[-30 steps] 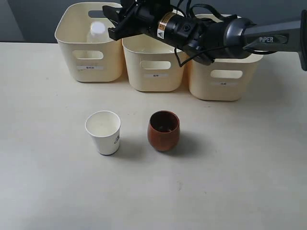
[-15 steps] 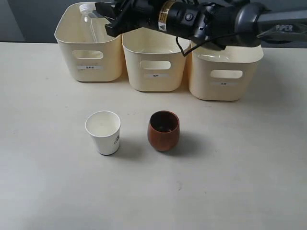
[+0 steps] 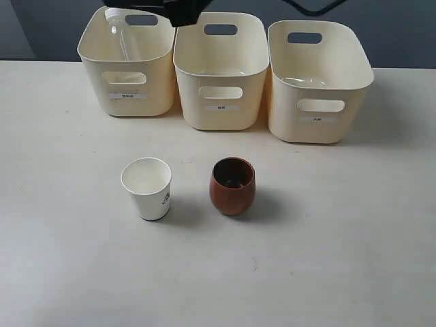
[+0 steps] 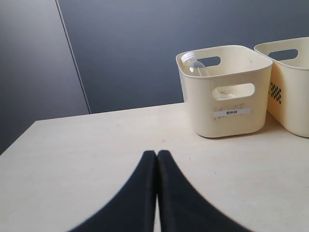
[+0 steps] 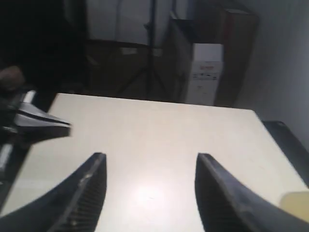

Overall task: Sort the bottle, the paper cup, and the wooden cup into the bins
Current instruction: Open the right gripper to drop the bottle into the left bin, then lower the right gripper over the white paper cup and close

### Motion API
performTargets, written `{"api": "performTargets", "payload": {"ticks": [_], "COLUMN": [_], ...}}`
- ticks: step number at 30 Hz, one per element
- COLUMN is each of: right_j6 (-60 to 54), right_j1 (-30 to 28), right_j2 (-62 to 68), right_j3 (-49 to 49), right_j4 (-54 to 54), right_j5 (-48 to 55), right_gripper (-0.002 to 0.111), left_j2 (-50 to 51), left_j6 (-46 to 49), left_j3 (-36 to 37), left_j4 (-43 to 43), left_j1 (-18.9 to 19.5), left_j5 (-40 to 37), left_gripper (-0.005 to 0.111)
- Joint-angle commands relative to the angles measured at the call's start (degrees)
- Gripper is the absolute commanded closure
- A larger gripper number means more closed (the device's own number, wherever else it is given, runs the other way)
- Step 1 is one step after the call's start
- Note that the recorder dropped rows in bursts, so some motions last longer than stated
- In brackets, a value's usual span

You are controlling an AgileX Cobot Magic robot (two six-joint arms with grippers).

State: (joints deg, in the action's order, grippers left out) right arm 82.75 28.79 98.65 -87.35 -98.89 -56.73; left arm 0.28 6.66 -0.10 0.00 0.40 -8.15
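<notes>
Bottle [image 3: 121, 33] tilted inside leftmost of bins [image 3: 127, 71] | paper cup [image 3: 147, 188], wooden cup [image 3: 233, 185] upright on table [image 3: 327, 238] before bins, apart | left gripper [image 4: 157, 159] fingers together | right gripper [image 5: 149, 169] fingers apart, empty

pale table [image 3: 354, 259], three bins [image 3: 219, 71], paper cup [image 3: 147, 188], wooden cup [image 3: 232, 185]

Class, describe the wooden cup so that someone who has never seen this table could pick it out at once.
Start at the row of three cream bins at the back of the table. In front of the middle bin stand two cups side by side, apart. The wooden cup is the rounded, reddish-brown one with a dark inside, not the straight-sided white paper cup.
</notes>
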Motion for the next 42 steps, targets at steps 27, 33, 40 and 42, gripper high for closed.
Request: {"api": "performTargets", "payload": {"ticks": [27,33,40,42], "right_j6": [-18.2,-17.9,-19.0,-19.2], "right_j1": [16.5,16.5,16.5,16.5], "right_j2": [0.0,4.1,6.5,6.6], "right_j3": [28.7,28.8,28.7,28.7], "right_j4": [-1.1,-1.1,-1.1,-1.1], "right_j5": [33.7,33.9,35.7,36.1], "right_gripper": [0.055,0.055,0.055,0.055], "left_j2": [-0.3,-0.3,-0.3,-0.3], "left_j6": [-0.1,-0.1,-0.1,-0.1], "left_j3": [0.1,0.1,0.1,0.1], "left_j4": [0.0,0.0,0.0,0.0], "left_j1": [0.0,0.0,0.0,0.0], "left_j5": [0.4,0.4,0.4,0.4], "left_gripper": [0.107,0.107,0.107,0.107]}}
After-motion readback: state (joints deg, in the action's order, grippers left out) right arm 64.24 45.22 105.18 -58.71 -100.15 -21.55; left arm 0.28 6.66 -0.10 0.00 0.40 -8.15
